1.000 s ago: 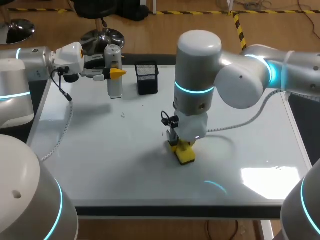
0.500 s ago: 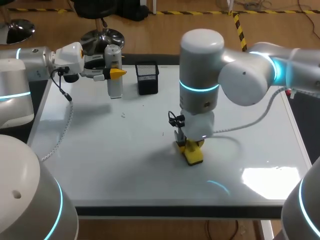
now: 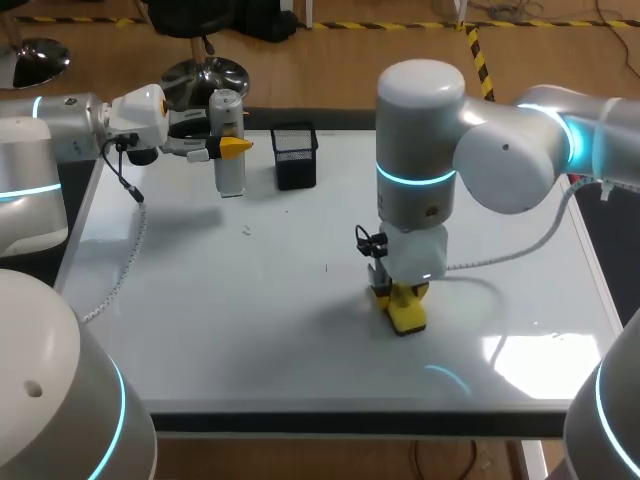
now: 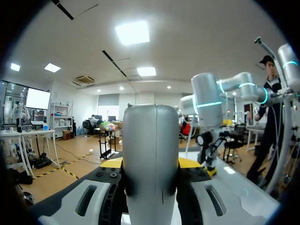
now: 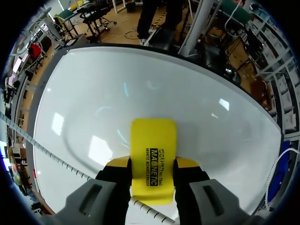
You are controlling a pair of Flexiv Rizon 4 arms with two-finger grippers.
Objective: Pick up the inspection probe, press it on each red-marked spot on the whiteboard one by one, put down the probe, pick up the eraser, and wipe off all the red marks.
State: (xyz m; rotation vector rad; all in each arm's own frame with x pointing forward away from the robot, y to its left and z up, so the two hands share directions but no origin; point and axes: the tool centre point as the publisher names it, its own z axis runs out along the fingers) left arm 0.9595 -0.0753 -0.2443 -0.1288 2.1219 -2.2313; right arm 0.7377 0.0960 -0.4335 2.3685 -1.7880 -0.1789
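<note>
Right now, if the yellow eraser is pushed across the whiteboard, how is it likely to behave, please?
The yellow eraser looks like a stiff, flat block, so it probably keeps its shape between the right gripper's fingers. It seems small and likely light. On the glossy whiteboard it should slide easily.

a robotics lab; a left arm (image 3: 60, 125) and right arm (image 3: 505, 160) flank a whiteboard table (image 3: 200, 300)

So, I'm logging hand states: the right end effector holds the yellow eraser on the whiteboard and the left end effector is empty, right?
Not quite. The left end effector is not empty: the left wrist view shows it shut on the grey inspection probe. The right end effector does hold the yellow eraser on the whiteboard.
</note>
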